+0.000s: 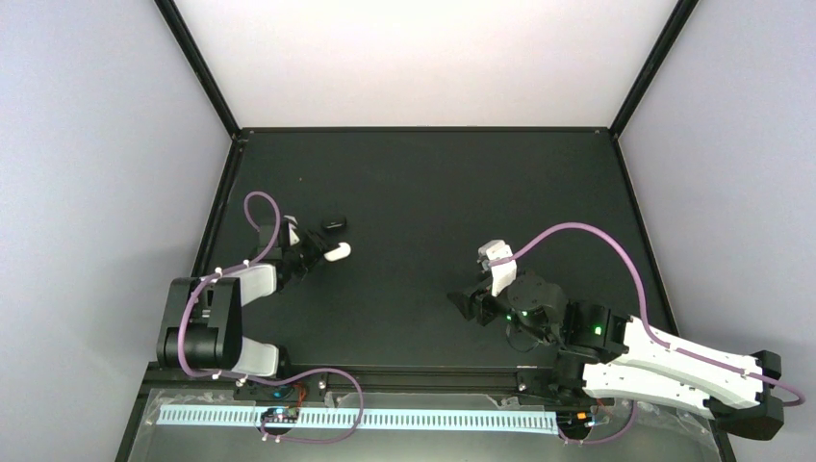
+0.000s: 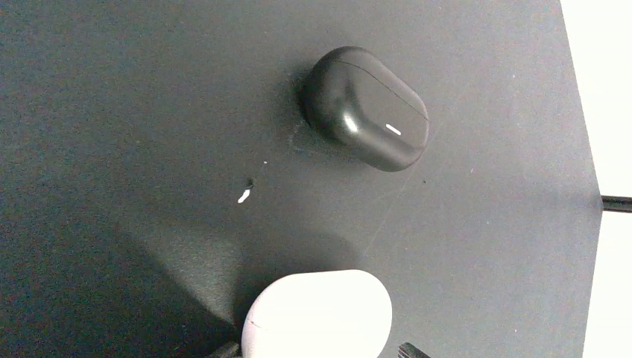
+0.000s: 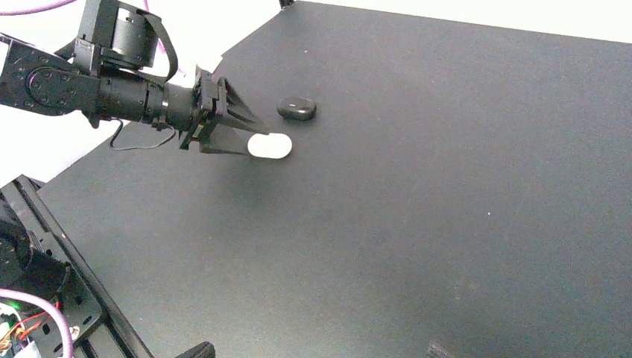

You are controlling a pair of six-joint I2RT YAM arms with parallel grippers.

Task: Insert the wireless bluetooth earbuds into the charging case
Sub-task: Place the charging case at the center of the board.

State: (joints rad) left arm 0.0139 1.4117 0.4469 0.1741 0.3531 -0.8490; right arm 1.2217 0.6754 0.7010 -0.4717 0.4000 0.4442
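My left tool (image 3: 252, 143) is open around the white case (image 2: 317, 313), a finger on either side of its near end, low over the left part of the dark surface (image 3: 447, 186). The black case (image 2: 365, 108) lies just beyond it, near but apart. Both cases are closed, so whatever is inside them is hidden from me. My right tool (image 1: 469, 305) hangs well off to the right, released, its fingers spread wide around bare air.

- A matte black table (image 1: 433, 183) is seen, softly lit.
- It is flanked by pale grey walls (image 1: 96, 144) on both sides.
- A bright white panel (image 1: 423, 58) is framed behind by black posts (image 1: 197, 63).
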